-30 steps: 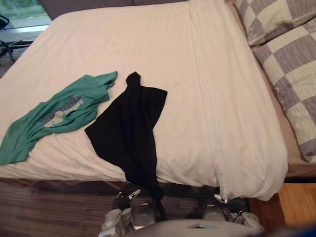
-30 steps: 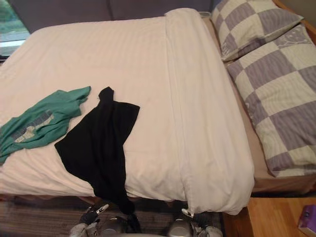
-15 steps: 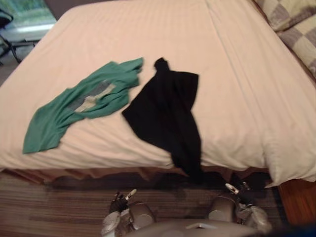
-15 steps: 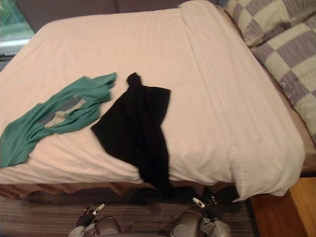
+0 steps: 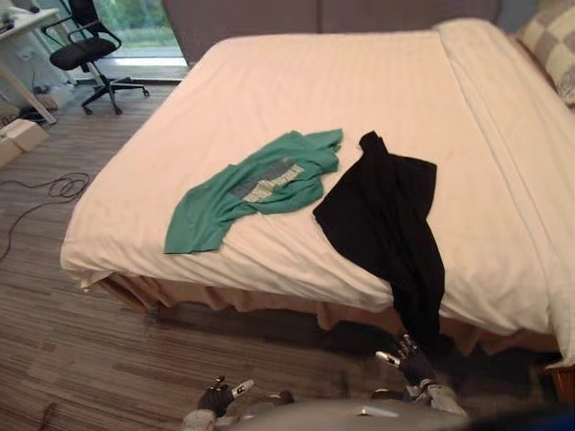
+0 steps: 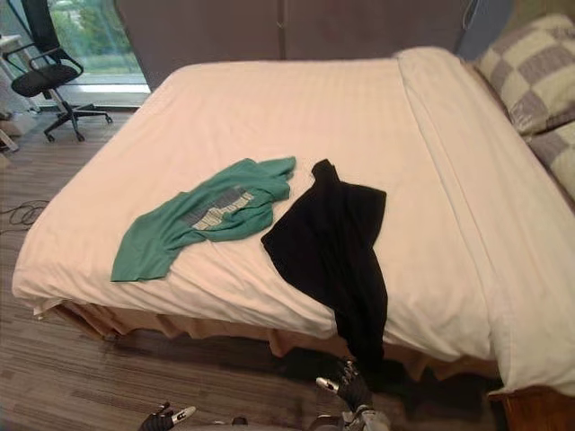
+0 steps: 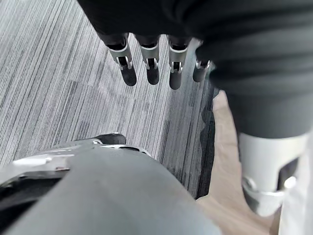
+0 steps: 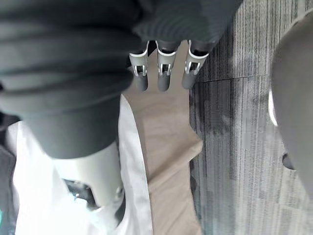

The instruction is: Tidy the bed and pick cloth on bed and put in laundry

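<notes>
Clothes lie untouched on bed (image 5: 296, 81): black cloth (image 5: 386, 215) drapes over the near edge, with green shirt (image 5: 252, 184) just beside it, toward the left edge. Below the near edge, left hand (image 5: 220, 395) and right hand (image 5: 415, 366) hang with fingers straight, holding nothing. Recommended: take black cloth first by its overhanging tail, gathering it whole. Chair (image 5: 81, 49) stands off the far left corner and pillows (image 6: 526, 76) lie at the right edge. Nothing appears to obstruct the reach.

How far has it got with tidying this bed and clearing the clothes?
Barely begun. Done: the white cover already lies fairly smooth over the bed. In hand: nothing; the left robot hand and right robot hand hang open near the floor. Left: the green shirt and the black garment, which droops over the near edge, both lie on the cover and must go to the laundry.
</notes>
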Robot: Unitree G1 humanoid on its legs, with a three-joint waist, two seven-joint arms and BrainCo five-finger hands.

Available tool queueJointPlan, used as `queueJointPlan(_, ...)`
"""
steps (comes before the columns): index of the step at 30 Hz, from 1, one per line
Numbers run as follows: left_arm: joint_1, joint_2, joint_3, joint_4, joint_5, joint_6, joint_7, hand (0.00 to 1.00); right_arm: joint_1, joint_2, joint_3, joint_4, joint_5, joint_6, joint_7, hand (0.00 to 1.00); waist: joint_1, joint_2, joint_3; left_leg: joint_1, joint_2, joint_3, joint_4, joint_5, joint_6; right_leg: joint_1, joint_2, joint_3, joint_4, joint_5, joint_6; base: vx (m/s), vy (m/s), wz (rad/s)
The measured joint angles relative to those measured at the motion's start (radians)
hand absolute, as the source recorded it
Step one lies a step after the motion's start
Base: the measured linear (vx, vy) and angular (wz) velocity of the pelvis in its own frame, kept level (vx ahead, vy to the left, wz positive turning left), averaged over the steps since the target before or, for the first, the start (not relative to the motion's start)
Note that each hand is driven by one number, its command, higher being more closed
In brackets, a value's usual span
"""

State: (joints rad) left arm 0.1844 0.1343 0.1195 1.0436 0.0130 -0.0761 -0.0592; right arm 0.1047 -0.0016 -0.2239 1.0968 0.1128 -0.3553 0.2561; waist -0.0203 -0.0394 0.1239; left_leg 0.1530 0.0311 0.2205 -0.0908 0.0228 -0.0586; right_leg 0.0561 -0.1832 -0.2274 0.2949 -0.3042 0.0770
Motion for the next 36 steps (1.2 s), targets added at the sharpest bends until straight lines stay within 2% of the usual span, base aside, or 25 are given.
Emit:
queueJointPlan(5,0.003,0.021,-0.004,0.002,-0.006,0.022,-0.059,0.0,0.0,-0.002,0.001,0.001,0.001,0.036,0.008,0.0,-0.018,-0.01,-0.006,0.005,0.006,0.061,-0.008,0.007,0.001,0.056,0.022,0.017,-0.119,0.083,0.018,0.01,0.071,-0.13)
queueJointPlan(7,0.004,0.031,-0.027,0.003,-0.056,0.04,-0.066,0.0,0.0,-0.002,0.001,0.001,-0.001,0.051,0.019,0.0,-0.018,-0.014,-0.007,0.01,0.005,0.101,-0.008,0.009,-0.001,0.07,0.026,0.033,-0.164,0.12,0.022,-0.01,0.069,-0.26)
queueJointPlan(10,0.005,0.034,-0.028,0.002,-0.082,0.069,-0.065,0.0,0.001,-0.003,0.002,0.0,0.004,0.06,0.027,0.0,-0.02,-0.014,-0.002,0.033,0.005,0.121,-0.012,0.009,0.0,0.095,0.031,0.057,-0.192,0.138,0.022,-0.04,0.023,-0.21)
queueJointPlan(14,0.006,0.033,-0.025,0.002,-0.078,0.067,-0.065,0.0,0.001,-0.006,0.01,-0.001,0.041,0.09,0.037,0.0,-0.018,-0.01,0.0,0.035,0.017,0.146,-0.005,0.001,0.003,0.092,0.044,0.073,-0.205,0.14,0.016,-0.09,-0.023,-0.15)
queueJointPlan(15,0.005,0.033,-0.02,0.0,-0.078,0.061,-0.066,0.0,0.001,-0.006,0.018,-0.001,0.04,0.101,0.036,0.0,-0.015,-0.013,0.001,0.005,0.032,0.155,0.046,-0.025,0.005,0.085,0.043,0.077,-0.215,0.137,0.012,-0.09,-0.036,-0.15)
queueJointPlan(16,0.004,0.033,-0.014,-0.002,-0.078,0.058,-0.066,0.0,0.003,-0.003,0.023,-0.015,0.038,0.11,0.035,0.0,-0.014,-0.013,0.004,-0.058,0.059,0.156,0.169,-0.082,0.008,0.076,0.043,0.08,-0.218,0.137,0.011,-0.09,-0.03,-0.14)
queueJointPlan(18,-0.002,0.014,0.003,-0.002,-0.072,0.051,-0.068,0.0,0.017,-0.013,0.026,-0.061,0.037,0.111,0.031,0.0,-0.014,0.013,0.02,-0.137,0.116,0.156,0.348,-0.169,0.009,0.076,0.065,0.087,-0.219,0.141,0.011,-0.07,0.007,-0.17)
queueJointPlan(19,0.0,0.007,0.013,-0.004,-0.071,0.046,-0.069,0.0,0.019,-0.016,0.025,-0.069,0.037,0.111,0.026,0.0,-0.011,0.024,0.028,-0.138,0.127,0.16,0.372,-0.185,0.01,0.077,0.072,0.103,-0.219,0.15,0.007,-0.04,0.037,-0.3)
queueJointPlan(21,0.003,0.007,0.014,-0.004,-0.059,0.045,-0.097,0.0,0.023,-0.017,0.026,-0.075,0.029,0.113,0.023,0.0,0.004,0.026,0.027,-0.119,0.121,0.184,0.337,-0.178,0.01,0.074,0.072,0.129,-0.226,0.162,0.012,0.01,0.023,-0.35)
queueJointPlan(22,0.002,0.008,0.013,-0.004,-0.059,0.042,-0.111,0.0,0.024,-0.016,0.027,-0.076,0.021,0.114,0.023,0.0,0.014,0.025,0.029,-0.098,0.107,0.203,0.289,-0.155,0.009,0.073,0.073,0.143,-0.241,0.184,0.01,0.06,0.018,-0.39)
queueJointPlan(25,0.003,0.006,-0.006,-0.004,-0.058,0.028,-0.142,0.0,0.014,-0.021,0.026,-0.07,0.021,0.115,0.026,0.0,0.012,0.03,0.032,-0.042,0.082,0.231,0.199,-0.11,0.009,0.076,0.071,0.165,-0.261,0.208,0.011,0.07,0.016,-0.31)
queueJointPlan(26,0.001,0.0,-0.016,-0.004,-0.058,0.021,-0.162,0.0,0.007,-0.027,0.026,-0.066,0.02,0.113,0.026,0.0,0.012,0.045,0.04,-0.012,0.075,0.241,0.163,-0.097,0.004,0.076,0.072,0.173,-0.261,0.209,0.01,0.07,0.006,-0.3)
queueJointPlan(28,0.001,-0.006,-0.037,-0.004,-0.058,0.022,-0.178,0.0,0.007,-0.036,0.021,-0.067,0.02,0.111,0.026,0.0,0.011,0.053,0.041,0.025,0.066,0.254,0.107,-0.076,-0.001,0.083,0.074,0.174,-0.259,0.208,0.008,0.09,0.007,-0.21)
queueJointPlan(29,0.002,-0.01,-0.045,-0.004,-0.058,0.025,-0.184,0.0,0.007,-0.038,0.019,-0.065,0.021,0.112,0.027,0.0,0.011,0.062,0.036,0.048,0.058,0.256,0.078,-0.067,-0.005,0.09,0.076,0.173,-0.258,0.204,0.004,0.1,0.02,-0.1)
queueJointPlan(32,-0.001,-0.009,-0.048,-0.003,-0.059,0.05,-0.19,0.0,0.005,-0.036,0.013,-0.064,0.021,0.111,0.026,0.0,0.008,0.061,0.035,0.075,0.05,0.257,0.054,-0.065,-0.008,0.077,0.068,0.165,-0.197,0.161,0.008,0.09,0.02,-0.02)
queueJointPlan(34,-0.003,0.0,-0.057,-0.003,-0.058,0.062,-0.211,0.0,0.004,-0.034,0.012,-0.063,0.021,0.112,0.022,0.0,0.008,0.05,0.031,0.08,0.035,0.256,0.039,-0.073,-0.008,0.003,0.039,0.138,-0.049,0.101,0.025,0.07,0.012,0.0)
queueJointPlan(36,-0.008,0.005,-0.083,-0.001,-0.057,0.074,-0.203,0.0,-0.011,-0.042,0.012,-0.057,0.021,0.114,0.022,0.0,0.0,0.054,0.034,0.084,0.029,0.258,0.024,-0.069,-0.002,-0.048,0.026,0.074,0.039,0.098,0.027,0.05,0.018,-0.08)
